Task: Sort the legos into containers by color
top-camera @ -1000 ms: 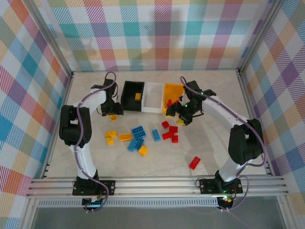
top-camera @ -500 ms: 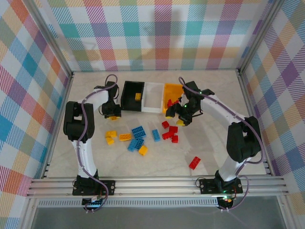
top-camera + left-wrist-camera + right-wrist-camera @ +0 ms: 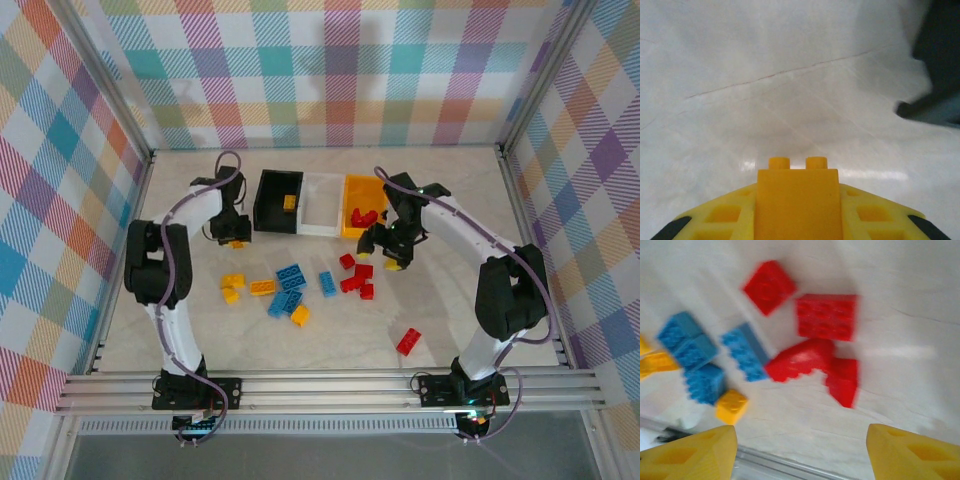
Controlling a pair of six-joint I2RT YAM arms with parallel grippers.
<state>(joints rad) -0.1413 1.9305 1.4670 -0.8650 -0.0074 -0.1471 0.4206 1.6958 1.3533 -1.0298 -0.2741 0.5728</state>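
Legos point(image 3: 291, 276) lay scattered across the middle of the pale tabletop point(image 3: 450, 200), loose on its surface. Toward the left edge sat a few yellow bricks point(image 3: 232, 282), with a longer yellow one point(image 3: 263, 287) just beside them. A cluster of blue bricks point(image 3: 284, 303) came next, an orange-yellow piece point(image 3: 300, 316) touching its near side, and a single blue brick point(image 3: 327, 284) stood slightly apart on the right. Four red bricks point(image 3: 356, 276) huddled beyond that, and a lone red brick point(image 3: 408, 341) lay well apart toward the near right corner.

Three bins stood in a row toward the far edge, side by side and touching: the black bin point(image 3: 262, 205) on the left, the white bin point(image 3: 322, 205) between, and the yellow-orange bin point(image 3: 366, 189) on the right. The black one held a single yellow block point(image 3: 289, 202); the yellow-orange one held a few red pieces point(image 3: 362, 215).

The left gripper point(image 3: 236, 238) hung just beside the black bin's near left corner, clenched on a small yellow lego point(image 3: 797, 197). From its wrist camera the lego sat squarely between the yellow fingers point(image 3: 725, 220), two studs showing along its top, with bare tabletop beyond.

The right gripper point(image 3: 383, 250) hovered at the yellow-orange bin's near right corner, over the far side of the red cluster. Its fingers point(image 3: 695, 452) were spread wide with nothing between them. Its wrist view was blurred, though red, blue and yellow bricks could be made out on the tabletop.
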